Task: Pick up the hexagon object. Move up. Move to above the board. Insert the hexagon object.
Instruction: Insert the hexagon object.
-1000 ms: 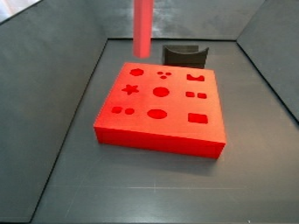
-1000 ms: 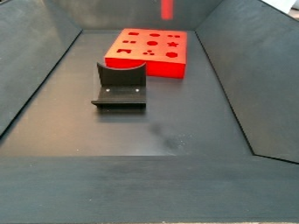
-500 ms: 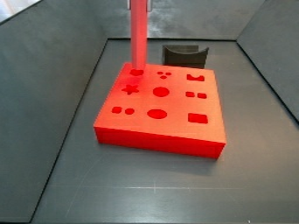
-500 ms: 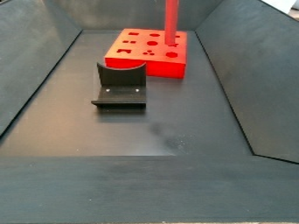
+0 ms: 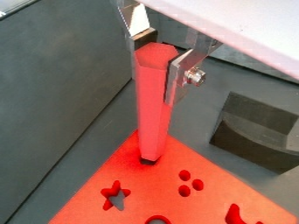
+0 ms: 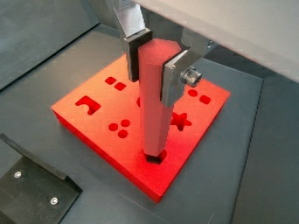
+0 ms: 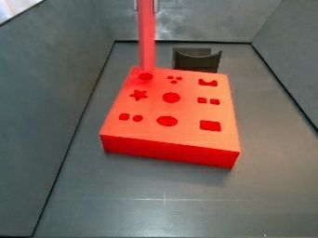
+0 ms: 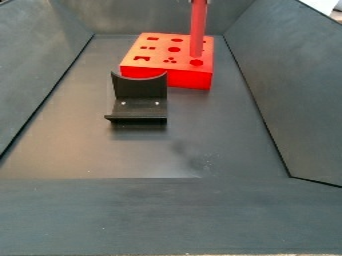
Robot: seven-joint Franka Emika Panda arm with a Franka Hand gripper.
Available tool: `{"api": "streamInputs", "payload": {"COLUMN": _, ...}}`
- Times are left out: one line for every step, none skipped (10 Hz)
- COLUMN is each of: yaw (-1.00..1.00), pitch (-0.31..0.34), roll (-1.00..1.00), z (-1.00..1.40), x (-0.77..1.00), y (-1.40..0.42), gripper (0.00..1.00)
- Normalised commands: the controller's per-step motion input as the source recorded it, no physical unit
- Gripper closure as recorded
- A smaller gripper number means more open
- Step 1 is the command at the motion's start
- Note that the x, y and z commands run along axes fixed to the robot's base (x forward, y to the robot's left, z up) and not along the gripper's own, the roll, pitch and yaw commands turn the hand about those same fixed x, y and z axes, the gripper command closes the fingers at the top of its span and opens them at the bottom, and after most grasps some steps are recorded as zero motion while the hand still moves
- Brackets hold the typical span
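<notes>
The hexagon object [image 5: 152, 105] is a long red rod held upright, also seen in the other wrist view [image 6: 155, 105] and in both side views [image 7: 145, 37] [image 8: 197, 30]. My gripper [image 5: 156, 54] [image 6: 156, 54] is shut on its upper end; the gripper body is out of frame in both side views. The rod's lower tip is just above a hole at a corner of the board [image 5: 152, 192] [image 6: 117, 109], a thick red-orange block with shape cutouts, also in both side views [image 7: 187, 139] [image 8: 154, 60].
The dark fixture stands on the floor near the board [image 8: 138, 98] [image 7: 199, 59] and shows in both wrist views [image 5: 260, 131] [image 6: 35, 188]. Grey sloped walls [image 7: 50, 84] enclose the floor on the sides.
The rod has come down from above the board; its tip now is just above the corner hole. Since half a second ago it has barely moved.
</notes>
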Motion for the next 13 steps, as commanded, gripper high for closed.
{"api": "streamInputs", "payload": {"yaw": 0.1, "pitch": 0.0, "roll": 0.14, "z": -0.29, "x": 0.0, "y": 0.0, "gripper": 1.0}}
{"api": "streamInputs", "payload": {"yaw": 0.09, "pitch": -0.01, "roll": 0.14, "z": -0.29, "x": 0.0, "y": 0.0, "gripper": 1.0}}
{"api": "streamInputs", "payload": {"yaw": 0.09, "pitch": 0.0, "roll": 0.17, "z": -0.29, "x": 0.0, "y": 0.0, "gripper": 1.0}}
{"api": "streamInputs", "payload": {"yaw": 0.09, "pitch": 0.0, "roll": 0.18, "z": -0.26, "x": 0.0, "y": 0.0, "gripper": 1.0}}
{"api": "streamInputs", "payload": {"yaw": 0.07, "pitch": 0.0, "roll": 0.15, "z": -0.24, "x": 0.0, "y": 0.0, "gripper": 1.0}}
{"api": "streamInputs", "payload": {"yaw": 0.07, "pitch": 0.0, "roll": 0.12, "z": -0.26, "x": 0.0, "y": 0.0, "gripper": 1.0}}
{"api": "streamInputs", "payload": {"yaw": 0.04, "pitch": -0.004, "roll": 0.07, "z": -0.32, "x": 0.19, "y": 0.0, "gripper": 1.0}}
{"api": "streamInputs", "payload": {"yaw": 0.09, "pitch": -0.01, "roll": 0.13, "z": -0.43, "x": 0.17, "y": -0.04, "gripper": 1.0}}
{"api": "streamInputs", "payload": {"yaw": 0.11, "pitch": -0.064, "roll": 0.15, "z": -0.57, "x": 0.06, "y": -0.07, "gripper": 1.0}}
{"api": "streamInputs", "payload": {"yaw": 0.05, "pitch": -0.09, "roll": 0.12, "z": -0.58, "x": 0.05, "y": -0.08, "gripper": 1.0}}
{"api": "streamInputs", "payload": {"yaw": 0.0, "pitch": -0.044, "roll": 0.1, "z": -0.59, "x": 0.04, "y": -0.08, "gripper": 1.0}}
{"api": "streamInputs", "payload": {"yaw": -0.03, "pitch": -0.02, "roll": -0.06, "z": -0.07, "x": 0.0, "y": 0.05, "gripper": 1.0}}
{"api": "streamInputs", "payload": {"yaw": 0.0, "pitch": -0.059, "roll": 0.0, "z": 0.0, "x": -0.07, "y": 0.0, "gripper": 1.0}}
